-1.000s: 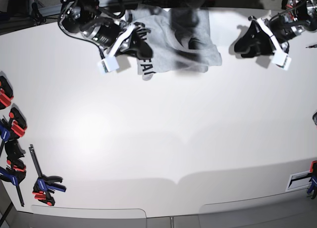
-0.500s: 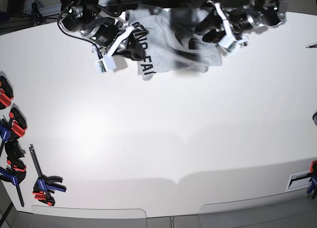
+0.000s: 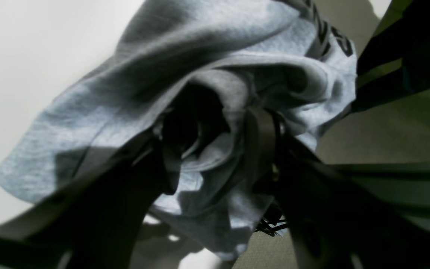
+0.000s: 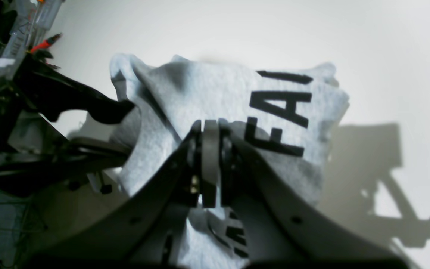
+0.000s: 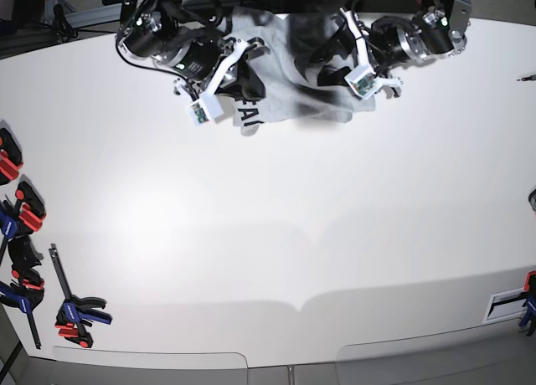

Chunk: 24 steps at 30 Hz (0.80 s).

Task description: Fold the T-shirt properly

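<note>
T-shirt (image 5: 295,88) lies bunched at the far edge of the white bench (image 5: 268,234). Right gripper (image 4: 210,149) pinches its lettered fold with jaws pressed together. Left gripper (image 3: 215,149) straddles a grey fold, jaws spread.

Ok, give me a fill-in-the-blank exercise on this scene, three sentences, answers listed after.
1. The right end effector is shut on the ____ T-shirt.
2. The lettering printed on the T-shirt is ____ in colour.
3. In the left wrist view, the fingers of the left end effector stand ____, with bunched cloth between them.

Missing words: grey; black; apart
</note>
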Available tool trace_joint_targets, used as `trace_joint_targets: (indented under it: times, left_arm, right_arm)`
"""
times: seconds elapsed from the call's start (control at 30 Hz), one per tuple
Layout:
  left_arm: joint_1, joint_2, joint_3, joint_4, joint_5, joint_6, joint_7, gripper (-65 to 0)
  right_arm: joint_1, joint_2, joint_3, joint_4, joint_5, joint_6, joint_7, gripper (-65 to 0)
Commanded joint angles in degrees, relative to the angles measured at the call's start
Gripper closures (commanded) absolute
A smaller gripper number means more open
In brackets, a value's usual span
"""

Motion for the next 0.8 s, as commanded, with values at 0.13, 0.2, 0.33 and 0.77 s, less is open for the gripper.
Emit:
trace_joint_targets:
  times: [0.13, 0.2, 0.33, 0.77]
  left_arm:
    - [-0.3, -0.5, -0.2, -1.0, -0.7, -0.5, -4.1, -17.5]
    - [-0.3, -0.5, -0.2, -1.8, -0.7, -0.5, -4.0, -11.3]
    - [-0.3, -0.5, -0.2, -2.1, -1.2, -0.5, -0.7, 0.0]
    - [-0.3, -13.0, -0.2, 5.9, -29.9, -0.5, 25.8, 0.0]
  right_arm:
    - [0.1, -0.2, -0.1, 1.1, 1.2, 0.0, 1.3, 0.0]
    - [0.1, -0.2, -0.1, 1.1, 1.2, -0.3, 1.5, 0.0]
    - [0.1, -0.2, -0.1, 1.1, 1.2, -0.3, 1.5, 0.0]
    - [0.1, -0.2, -0.1, 1.1, -1.4, -2.2, 1.6, 0.0]
